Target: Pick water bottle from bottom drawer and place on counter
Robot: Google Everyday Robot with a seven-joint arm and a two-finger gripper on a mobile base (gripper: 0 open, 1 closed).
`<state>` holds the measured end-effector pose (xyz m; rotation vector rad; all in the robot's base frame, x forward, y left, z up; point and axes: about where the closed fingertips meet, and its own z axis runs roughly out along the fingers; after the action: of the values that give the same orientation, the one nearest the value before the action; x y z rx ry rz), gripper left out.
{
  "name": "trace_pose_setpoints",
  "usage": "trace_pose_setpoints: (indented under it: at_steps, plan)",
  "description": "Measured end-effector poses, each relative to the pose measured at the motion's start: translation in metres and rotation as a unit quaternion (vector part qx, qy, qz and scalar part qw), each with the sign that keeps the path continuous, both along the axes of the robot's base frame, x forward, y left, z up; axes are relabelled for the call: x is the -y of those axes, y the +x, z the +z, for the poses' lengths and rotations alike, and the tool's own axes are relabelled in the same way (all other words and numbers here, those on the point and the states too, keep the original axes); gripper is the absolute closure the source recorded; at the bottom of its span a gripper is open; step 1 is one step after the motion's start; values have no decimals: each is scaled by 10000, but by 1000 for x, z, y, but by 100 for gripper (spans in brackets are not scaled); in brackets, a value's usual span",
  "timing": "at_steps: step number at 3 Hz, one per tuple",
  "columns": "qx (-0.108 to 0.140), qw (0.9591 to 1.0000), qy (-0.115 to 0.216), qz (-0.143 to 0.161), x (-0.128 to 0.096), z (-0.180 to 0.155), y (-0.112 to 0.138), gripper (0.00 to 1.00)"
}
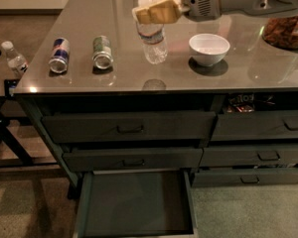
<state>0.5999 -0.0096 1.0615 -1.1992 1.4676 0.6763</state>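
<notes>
No lettering is legible; gripper (156, 13) hangs over the counter (94, 14).

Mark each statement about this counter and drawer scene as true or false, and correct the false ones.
1. The water bottle stands upright on the counter. True.
2. The bottom drawer is pushed shut. False: it is pulled open, and its floor is bare.
3. The pincer is at the top of the water bottle, above the counter. True.
4. The white bowl sits between the blue can and the green can. False: the two cans are side by side, and the bowl is on the far side of the water bottle from them.
5. The water bottle lies inside the bottom drawer. False: it is on the counter.
</notes>
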Motion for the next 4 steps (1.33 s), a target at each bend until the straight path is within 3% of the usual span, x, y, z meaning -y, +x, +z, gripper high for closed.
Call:
trace_pose_setpoints:
  at_steps: [1,3,4]
  plan:
    - [-126,9998,128,16,2,-2,10,100]
    - [-360,9991,221,-74,21,12,65,100]
    - [-512,9984,210,-104,29,15,81,100]
